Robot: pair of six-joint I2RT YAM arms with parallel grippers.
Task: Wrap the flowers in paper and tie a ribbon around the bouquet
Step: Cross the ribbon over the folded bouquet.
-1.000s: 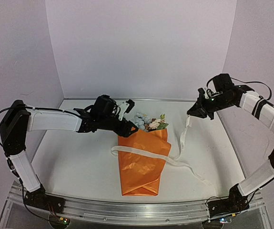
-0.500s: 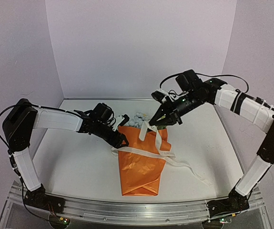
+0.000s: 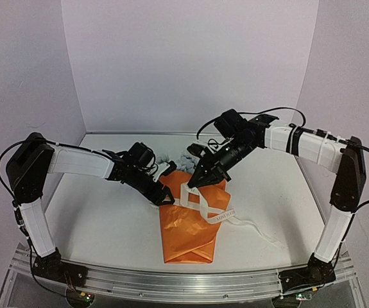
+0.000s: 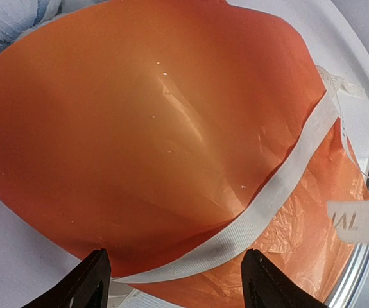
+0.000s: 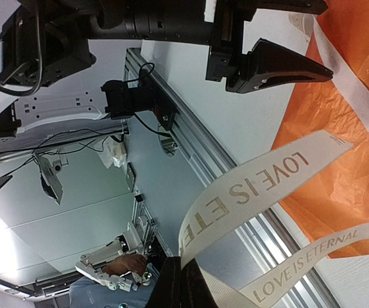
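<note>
Top: bouquet [image 3: 190,234] lies on the table [image 3: 101,221], flowers [image 3: 179,159] at the far end. Left gripper [image 3: 165,194], jaws apart, sits at its left edge. Right gripper [image 3: 194,181] is clamped on the ribbon [image 3: 205,208] above it.
Left wrist: spread fingers [image 4: 93,282] straddle the ribbon crossing the orange paper [image 4: 145,128].
Right wrist: jaws pinch the lettered ribbon.

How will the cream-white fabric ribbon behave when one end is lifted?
Probably floppy: the cream-white printed fabric ribbon loops and sags from the shut right tool. Likely light and thin: it follows the curve of the crinkly orange paper cone.
</note>
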